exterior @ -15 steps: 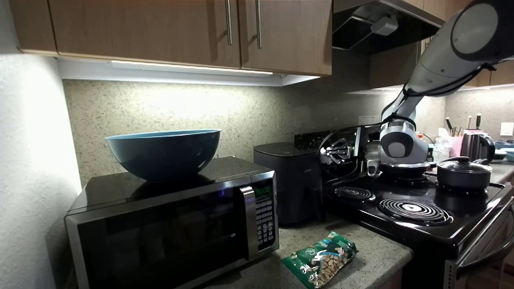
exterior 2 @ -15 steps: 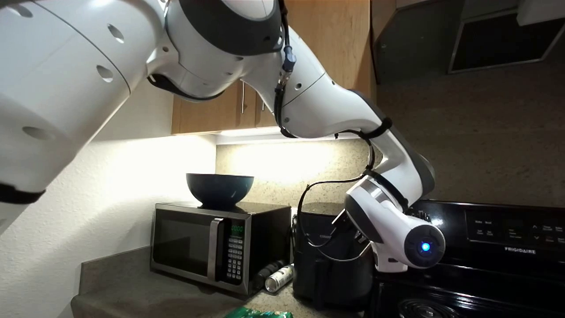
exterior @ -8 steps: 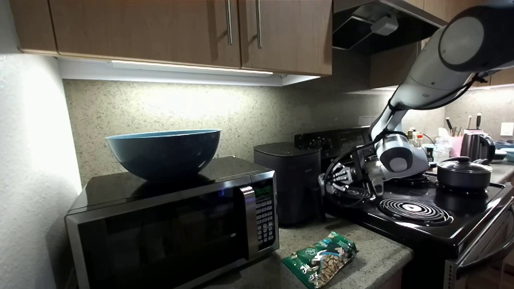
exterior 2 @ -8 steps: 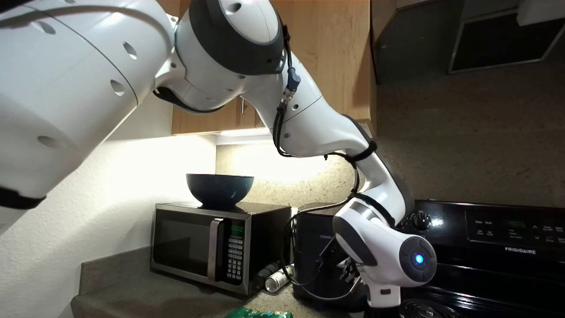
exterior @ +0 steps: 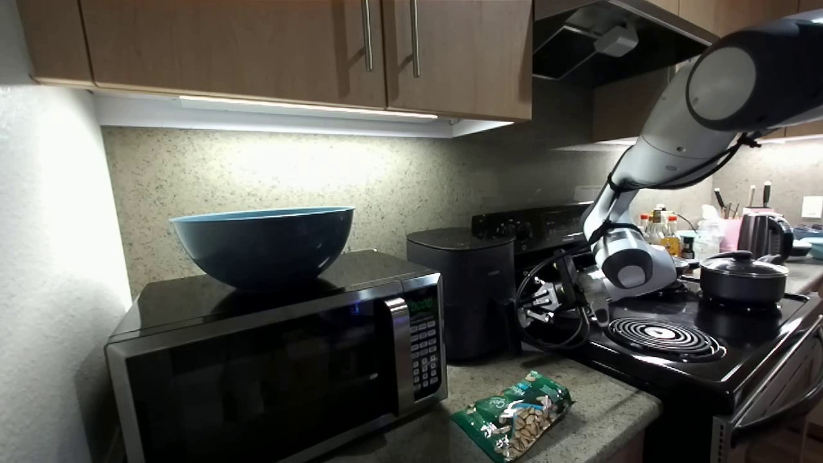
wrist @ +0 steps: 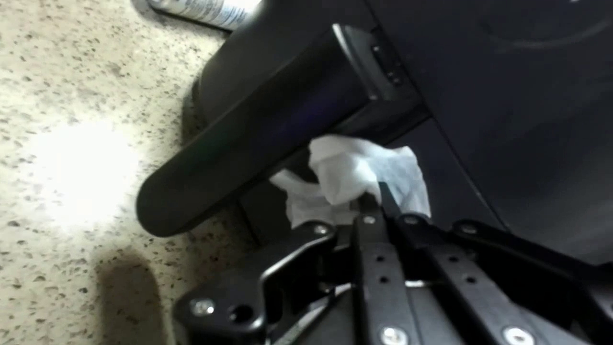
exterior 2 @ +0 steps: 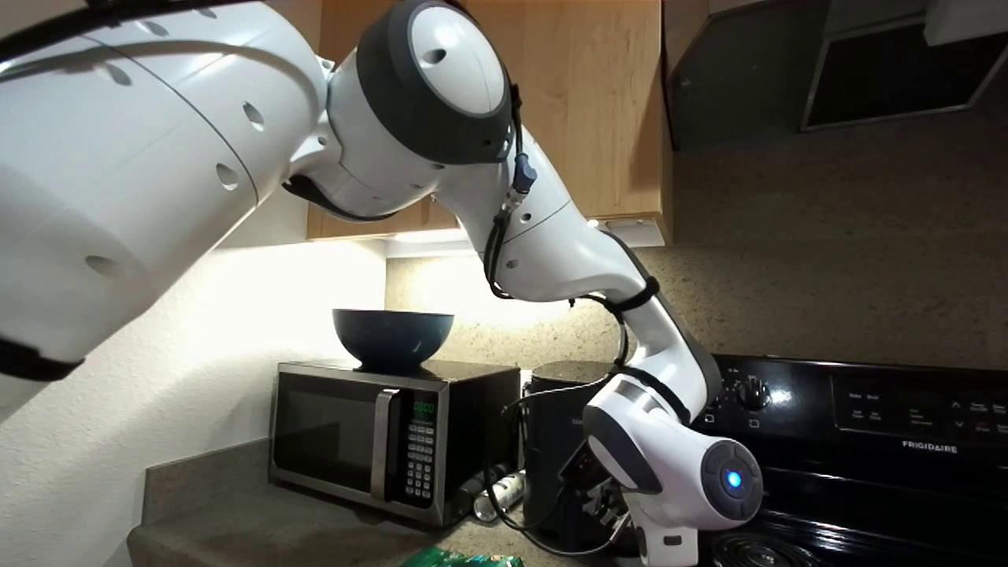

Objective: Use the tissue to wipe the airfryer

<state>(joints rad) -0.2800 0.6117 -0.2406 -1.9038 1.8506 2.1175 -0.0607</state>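
In the wrist view the white crumpled tissue (wrist: 342,175) is pinched at the tips of my gripper (wrist: 378,196), its loose ends spreading to both sides. Behind it is the dark front of the airfryer (wrist: 517,124), with the handle (wrist: 268,129) just beside the tissue. Whether tissue and front touch, I cannot tell. In both exterior views the airfryer (exterior: 460,296) (exterior 2: 551,433) stands upright between microwave and stove. My gripper (exterior: 539,303) is low at its stove-side front. In an exterior view the gripper (exterior 2: 605,504) is partly behind the wrist; its tips and the tissue are hard to make out.
A steel-fronted microwave (exterior: 257,373) with a large blue bowl (exterior: 263,247) on top stands beside the airfryer. A green packet (exterior: 514,415) lies on the counter in front. A can (exterior 2: 500,498) lies next to the airfryer. The stove (exterior: 643,373) carries a lidded pot (exterior: 742,283).
My arm has come down along the airfryer's front, from near its upper part to handle height, and the wrist has tilted. The gripper has stayed shut. Packet, bowl and airfryer have not moved.
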